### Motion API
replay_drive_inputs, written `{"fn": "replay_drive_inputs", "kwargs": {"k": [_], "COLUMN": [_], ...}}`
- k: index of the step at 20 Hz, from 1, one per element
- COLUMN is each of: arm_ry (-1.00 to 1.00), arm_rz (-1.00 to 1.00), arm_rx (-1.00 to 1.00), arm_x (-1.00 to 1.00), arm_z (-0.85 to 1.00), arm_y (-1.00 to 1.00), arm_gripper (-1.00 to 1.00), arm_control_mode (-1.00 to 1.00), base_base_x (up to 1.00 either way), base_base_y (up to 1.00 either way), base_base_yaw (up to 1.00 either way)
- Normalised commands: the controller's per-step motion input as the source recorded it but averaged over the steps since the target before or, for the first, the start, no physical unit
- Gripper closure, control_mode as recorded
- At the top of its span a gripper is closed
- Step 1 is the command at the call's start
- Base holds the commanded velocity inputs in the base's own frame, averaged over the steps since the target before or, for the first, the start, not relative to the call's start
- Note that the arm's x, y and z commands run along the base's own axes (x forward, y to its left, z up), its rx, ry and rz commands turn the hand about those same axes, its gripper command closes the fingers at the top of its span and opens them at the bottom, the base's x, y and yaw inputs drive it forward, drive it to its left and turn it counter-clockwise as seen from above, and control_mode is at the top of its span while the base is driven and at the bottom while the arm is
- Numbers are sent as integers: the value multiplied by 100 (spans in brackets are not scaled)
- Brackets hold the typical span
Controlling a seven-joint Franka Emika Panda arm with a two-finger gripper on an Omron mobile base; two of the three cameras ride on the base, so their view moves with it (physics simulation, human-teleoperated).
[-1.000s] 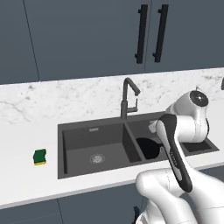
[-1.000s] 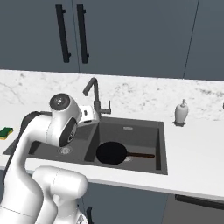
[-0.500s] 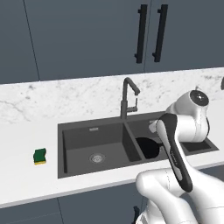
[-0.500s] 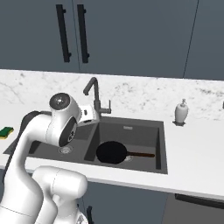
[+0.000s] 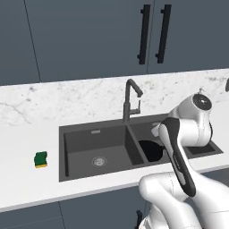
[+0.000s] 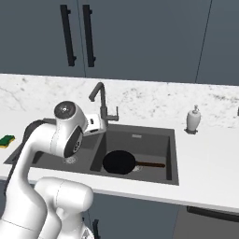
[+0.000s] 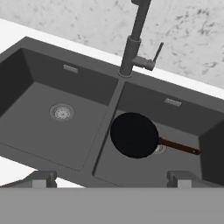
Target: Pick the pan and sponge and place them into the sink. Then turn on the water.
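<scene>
The sponge (image 5: 41,159), low at the left of the left base view on the white tabletop (image 5: 27,188), looks light and squashy: best pinched across its short sides. The pan (image 7: 134,134) lies in the sink (image 7: 114,99)'s right basin, while the tool (image 7: 111,178) hangs wide and empty above.

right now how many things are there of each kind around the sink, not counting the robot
round black frying pan, in the right basin: 1
small green and yellow sponge, on the counter: 1
dark grey double-basin sink: 1
tall dark gooseneck faucet: 1
white soap dispenser: 1
dark cabinet door handles: at least 3
total: at least 8
</scene>
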Motion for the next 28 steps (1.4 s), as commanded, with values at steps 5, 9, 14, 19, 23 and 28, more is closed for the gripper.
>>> {"fn": "replay_drive_inputs", "kwargs": {"k": [5, 9, 14, 19, 23, 28], "arm_ry": [4, 6, 10, 10, 8, 0], "arm_rz": [1, 3, 4, 4, 1, 0], "arm_rx": [0, 0, 0, 5, 13, 16], "arm_x": [-12, -28, -26, -14, 0, 0], "arm_z": [-11, -9, -3, 0, -5, -26], "arm_y": [31, 57, 80, 81, 78, 63], "arm_gripper": [-100, -100, -100, -100, -100, -100], "arm_control_mode": [-100, -100, -100, -100, -100, -100], "base_base_x": [0, 0, 0, 0, 0, 0], "base_base_y": [0, 0, 0, 0, 0, 0], "base_base_yaw": [0, 0, 0, 0, 0, 0]}}
